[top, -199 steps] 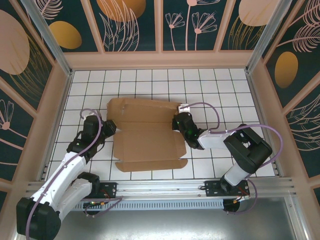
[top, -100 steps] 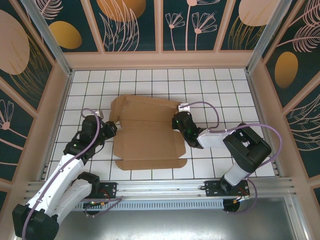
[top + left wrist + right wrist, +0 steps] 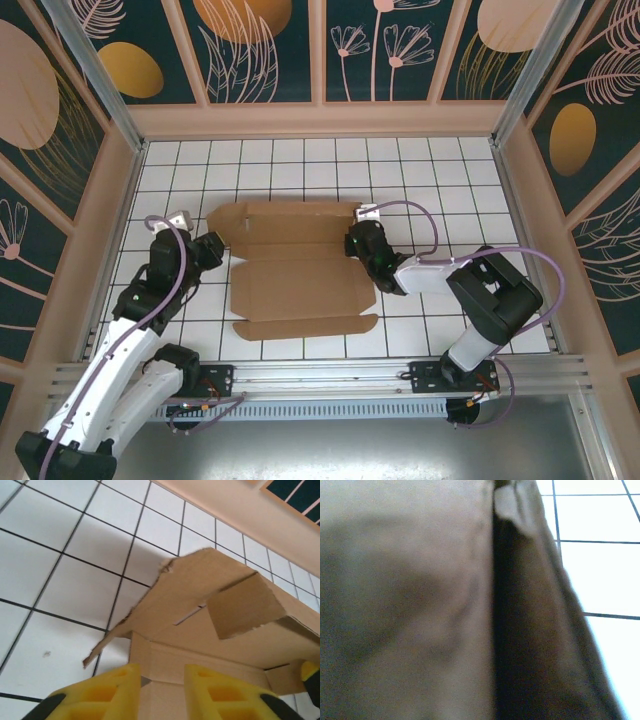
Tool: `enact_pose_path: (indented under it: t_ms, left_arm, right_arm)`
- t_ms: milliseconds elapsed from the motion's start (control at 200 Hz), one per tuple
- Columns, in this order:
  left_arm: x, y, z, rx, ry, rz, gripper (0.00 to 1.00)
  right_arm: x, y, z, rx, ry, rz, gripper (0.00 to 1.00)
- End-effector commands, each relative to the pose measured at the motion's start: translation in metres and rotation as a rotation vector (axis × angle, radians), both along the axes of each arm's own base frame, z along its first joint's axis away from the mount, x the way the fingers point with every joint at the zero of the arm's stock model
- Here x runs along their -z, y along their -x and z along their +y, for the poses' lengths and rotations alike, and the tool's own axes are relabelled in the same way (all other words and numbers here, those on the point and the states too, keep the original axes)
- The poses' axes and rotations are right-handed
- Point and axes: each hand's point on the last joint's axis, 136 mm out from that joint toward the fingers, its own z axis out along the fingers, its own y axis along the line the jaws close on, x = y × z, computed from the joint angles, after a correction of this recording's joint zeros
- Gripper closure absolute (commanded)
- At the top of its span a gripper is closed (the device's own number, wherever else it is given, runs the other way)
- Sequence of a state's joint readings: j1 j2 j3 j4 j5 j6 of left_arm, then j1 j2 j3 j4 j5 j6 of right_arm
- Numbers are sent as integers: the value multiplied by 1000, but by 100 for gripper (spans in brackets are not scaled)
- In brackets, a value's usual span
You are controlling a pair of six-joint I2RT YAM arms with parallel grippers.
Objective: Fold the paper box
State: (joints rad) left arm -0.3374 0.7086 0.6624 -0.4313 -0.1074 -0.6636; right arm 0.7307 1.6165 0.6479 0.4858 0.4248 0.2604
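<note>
Tearing looks likely: your right hand [image 3: 357, 242] clamps the paper box [image 3: 300, 285], which lies between both hands; whether your left hand [image 3: 161, 675] grips it I cannot tell. Opposed pulls could rip it.

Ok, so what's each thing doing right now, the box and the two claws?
box, mostly a flat sheet, not folded up yet; its left end flap is lifted.
left gripper, jaws a little apart, at the box's left end.
right gripper, shut, at the box's right edge.
</note>
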Motion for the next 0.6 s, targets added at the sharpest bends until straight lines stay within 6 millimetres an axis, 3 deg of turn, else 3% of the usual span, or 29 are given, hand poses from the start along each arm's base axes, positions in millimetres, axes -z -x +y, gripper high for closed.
enact_pose_path:
  t_ms: [0, 80, 165, 460, 596]
  left_arm:
    - [-4, -4, -31, 143, 26, -7, 88]
    - [2, -6, -48, 201, -1, 17, 96]
    - [11, -8, -55, 214, -9, 40, 98]
    - [39, -49, -20, 49, -107, 78, 99]
    - [63, -65, -21, 66, -74, 132, 99]
  right_arm:
    - [45, 21, -29, 10, 164, 143, 100]
    - [46, 21, -29, 8, 159, 145, 100]
    - [45, 22, -29, 5, 162, 144, 100]
    - [41, 23, -28, -12, 163, 133, 100]
    - [39, 25, -26, -28, 149, 131, 100]
